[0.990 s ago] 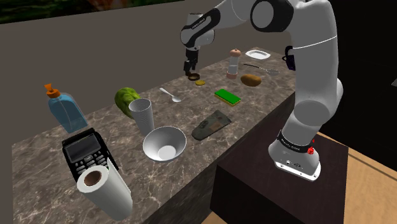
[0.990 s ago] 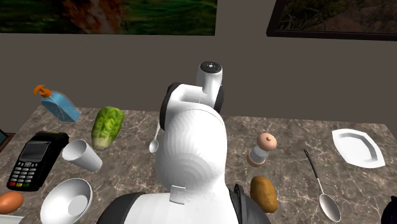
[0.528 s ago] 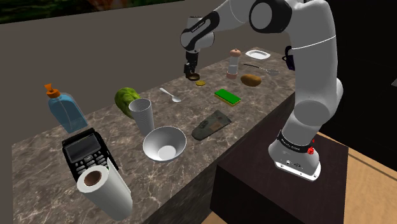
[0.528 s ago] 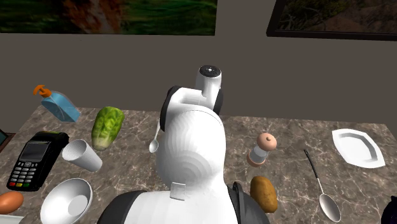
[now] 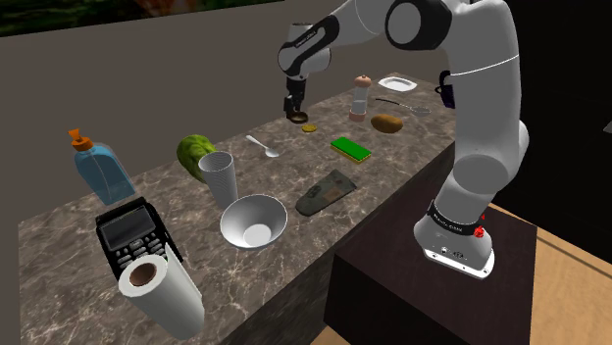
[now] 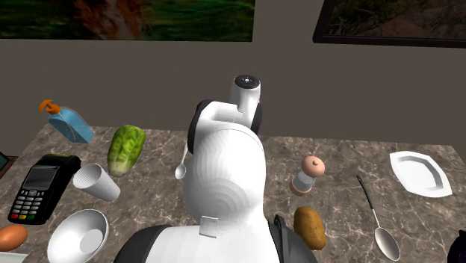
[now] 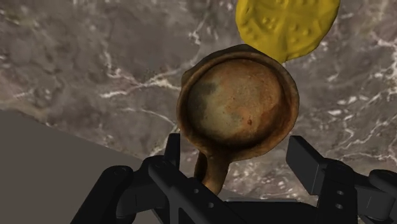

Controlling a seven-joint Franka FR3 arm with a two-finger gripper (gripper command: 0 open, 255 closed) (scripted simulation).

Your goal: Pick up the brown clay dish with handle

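Observation:
The brown clay dish (image 7: 235,105) is a small round bowl with a short handle, lying on the marble counter (image 5: 392,167) near its back edge. In the shoulder view the dish (image 5: 297,119) sits directly under my black gripper (image 5: 294,110), which points straight down at it. In the wrist view my gripper (image 7: 238,153) is open. Its fingers stand on either side of the bowl where the handle begins, close to the rim. The handle runs back between them toward the palm.
A flat yellow disc (image 7: 286,25) lies just beyond the dish (image 5: 308,127). Nearby stand a pepper grinder (image 5: 361,95), a potato (image 5: 386,123), a green sponge (image 5: 350,148) and a white spoon (image 5: 265,146). The dark wall (image 5: 196,69) rises right behind the counter.
The gripper came down a little toward the dish during the first half second. Since then nothing has visibly moved.

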